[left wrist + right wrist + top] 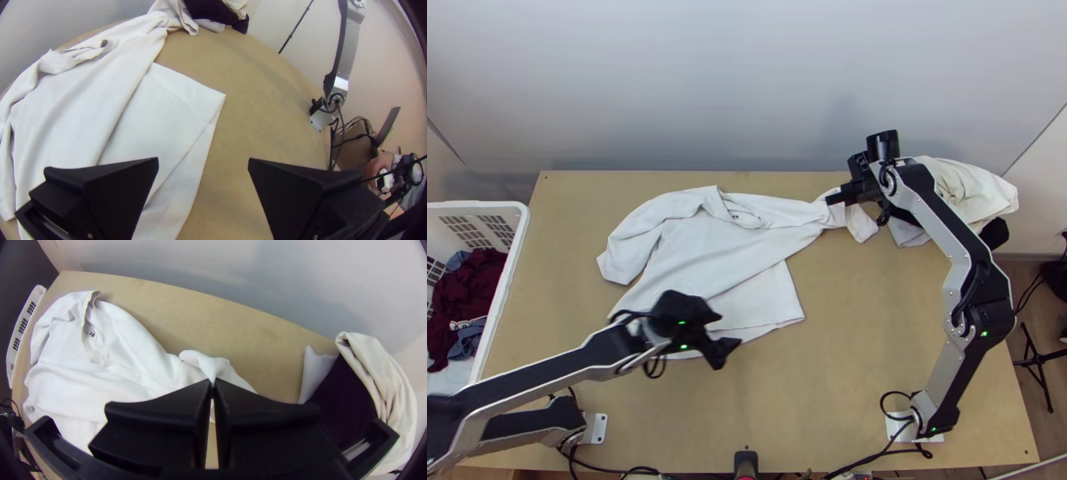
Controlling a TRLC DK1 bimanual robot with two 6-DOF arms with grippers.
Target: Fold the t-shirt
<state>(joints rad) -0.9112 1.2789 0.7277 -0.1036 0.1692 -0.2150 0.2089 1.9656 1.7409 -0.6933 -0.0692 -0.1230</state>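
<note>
Wooden table (907,296); white shirt's (691,248) six-o'clock edge partly hidden behind left gripper (725,330), spread wide; body creased, toward eleven o'clock; sleeve (803,214) toward one, pinched by right gripper (829,198)

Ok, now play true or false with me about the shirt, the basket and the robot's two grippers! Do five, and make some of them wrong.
1. The shirt is white. True.
2. The left gripper has its jaws squeezed shut. False: the left gripper's jaws are wide apart.
3. The right gripper is pinching a bit of the shirt. True.
4. The shirt is folded into a neat little square. False: it lies mostly spread out and wrinkly on the table.
5. There is dark red cloth in the basket. True.
</note>
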